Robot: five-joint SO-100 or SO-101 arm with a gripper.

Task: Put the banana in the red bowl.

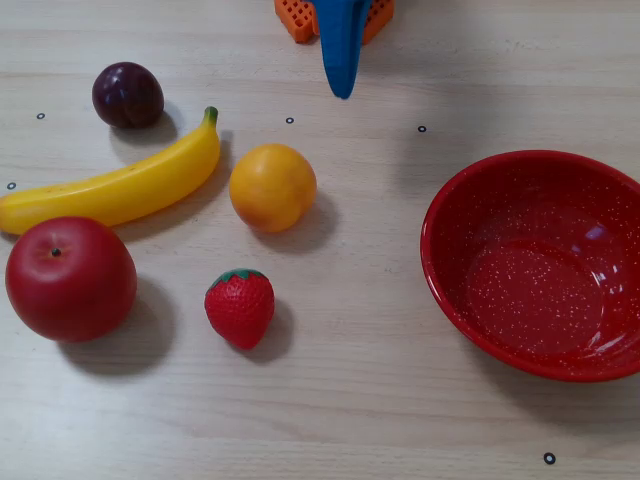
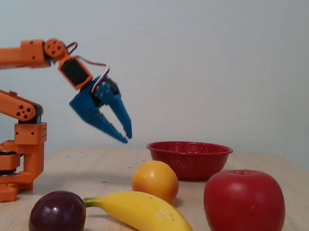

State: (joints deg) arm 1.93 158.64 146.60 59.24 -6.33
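Observation:
The banana (image 1: pixel 120 187) lies flat at the left of the table in a fixed view, green stem pointing up-right; it also shows in the foreground (image 2: pixel 152 214). The red bowl (image 1: pixel 455 290) stands empty at the right, and sits further back (image 2: pixel 188 158) in a fixed view. My blue gripper (image 2: pixel 127 138) hangs in the air above the table, pointing down towards the fruit, fingers slightly parted with nothing between them. Only its tip (image 1: pixel 342 88) shows at the top edge in a fixed view, well above and right of the banana.
A dark plum (image 1: pixel 128 94), an orange round fruit (image 1: pixel 272 186), a big red apple (image 1: pixel 70 277) and a strawberry (image 1: pixel 240 306) surround the banana. The orange arm base (image 2: pixel 9 163) stands at the left.

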